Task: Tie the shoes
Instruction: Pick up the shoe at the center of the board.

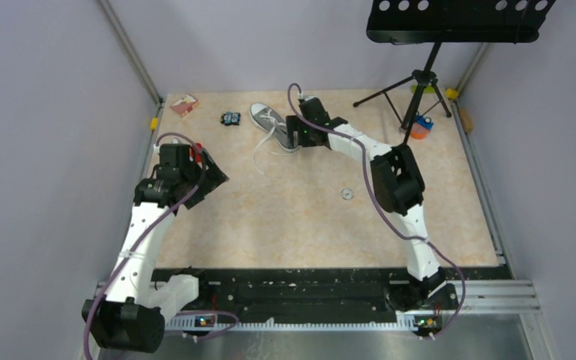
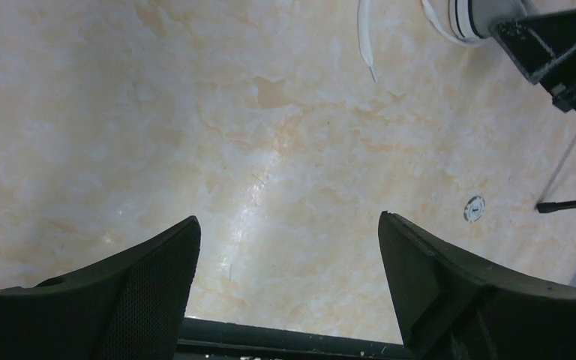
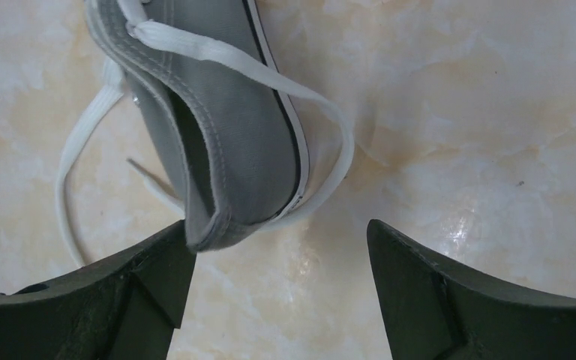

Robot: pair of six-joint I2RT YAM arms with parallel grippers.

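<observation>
The shoe (image 1: 267, 117) is a grey canvas sneaker with a white sole, lying at the back middle of the table. Its white laces (image 1: 264, 148) trail loose toward the front. In the right wrist view the heel (image 3: 232, 150) lies just ahead of my open right gripper (image 3: 277, 234), its rim close to the left finger (image 3: 146, 274), with nothing held. One lace (image 3: 328, 120) loops around the heel's right side. My right gripper (image 1: 297, 137) sits at the shoe's heel end. My left gripper (image 1: 214, 178) hovers open over bare table (image 2: 289, 225), left of the shoe; a lace tip (image 2: 365, 41) shows far ahead.
A red and white box (image 1: 184, 105) and a small black and blue object (image 1: 230, 118) lie at the back left. A music stand tripod (image 1: 420, 82) and an orange object (image 1: 420, 128) stand at the back right. A small round disc (image 1: 346, 194) lies mid-table.
</observation>
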